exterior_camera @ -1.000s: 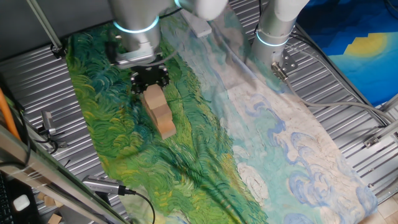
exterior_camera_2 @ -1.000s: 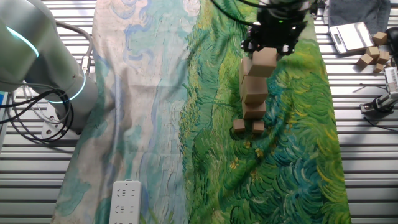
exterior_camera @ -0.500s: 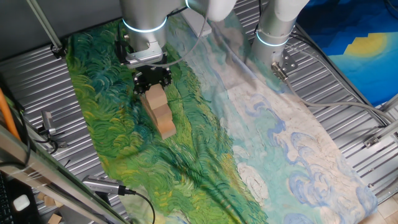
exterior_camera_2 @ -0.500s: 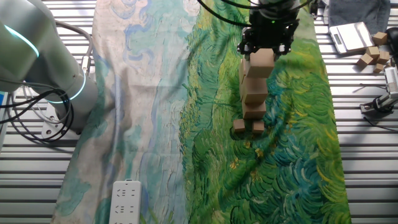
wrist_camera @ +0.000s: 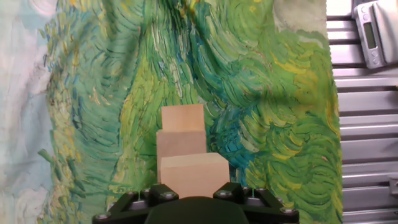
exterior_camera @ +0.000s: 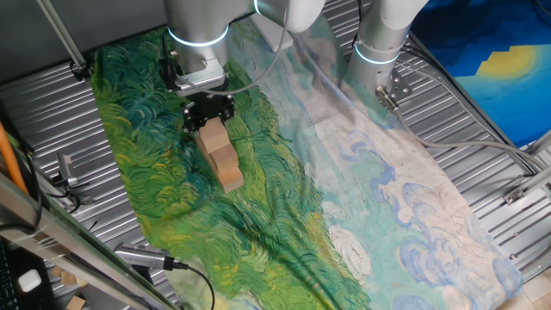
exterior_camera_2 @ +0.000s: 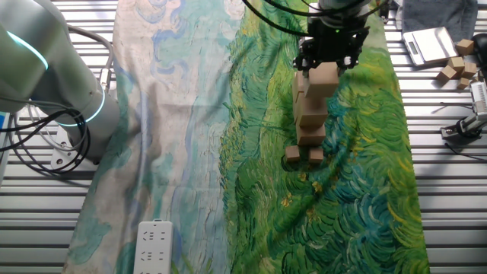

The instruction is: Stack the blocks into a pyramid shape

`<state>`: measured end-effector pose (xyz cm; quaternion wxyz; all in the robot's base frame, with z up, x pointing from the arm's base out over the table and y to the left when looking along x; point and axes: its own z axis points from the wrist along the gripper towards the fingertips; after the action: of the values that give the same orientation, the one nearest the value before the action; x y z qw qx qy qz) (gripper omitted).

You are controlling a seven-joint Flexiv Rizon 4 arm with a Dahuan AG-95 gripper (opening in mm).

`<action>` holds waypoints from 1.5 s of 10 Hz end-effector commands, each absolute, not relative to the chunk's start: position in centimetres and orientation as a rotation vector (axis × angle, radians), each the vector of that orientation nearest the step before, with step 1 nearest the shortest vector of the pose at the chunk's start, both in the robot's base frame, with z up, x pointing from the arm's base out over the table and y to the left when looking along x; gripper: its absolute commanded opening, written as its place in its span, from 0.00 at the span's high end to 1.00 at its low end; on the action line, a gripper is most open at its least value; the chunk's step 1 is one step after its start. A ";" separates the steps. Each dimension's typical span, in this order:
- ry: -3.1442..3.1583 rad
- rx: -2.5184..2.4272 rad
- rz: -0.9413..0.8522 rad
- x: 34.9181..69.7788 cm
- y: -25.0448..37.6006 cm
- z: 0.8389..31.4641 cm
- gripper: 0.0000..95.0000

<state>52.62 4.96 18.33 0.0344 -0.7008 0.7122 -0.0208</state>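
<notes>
Placing the top block [exterior_camera_2: 325,74] — gripper [exterior_camera_2: 327,62] clamped on it, right over the stack [exterior_camera_2: 310,114] on the green cloth [exterior_camera_2: 358,175]. Two small blocks [exterior_camera_2: 303,156] at the base. Next: square up, lower gently, open straight — stack looks easy to topple

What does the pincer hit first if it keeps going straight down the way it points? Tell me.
Most likely the top block of the block stack, directly below the pincer; whether they already touch is unclear.

End effector [exterior_camera_2: 329,61] atop stacked blocks [exterior_camera_2: 310,114] on cloth [exterior_camera_2: 342,190]
</notes>
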 end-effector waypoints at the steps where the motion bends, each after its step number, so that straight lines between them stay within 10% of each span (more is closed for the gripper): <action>1: 2.212 -2.118 -0.058 52.3 4.7 17.8 1.00; 15: 2.204 -2.103 -0.082 51.7 4.5 16.7 1.00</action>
<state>51.71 4.45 16.75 0.0470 -0.6895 0.7223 -0.0267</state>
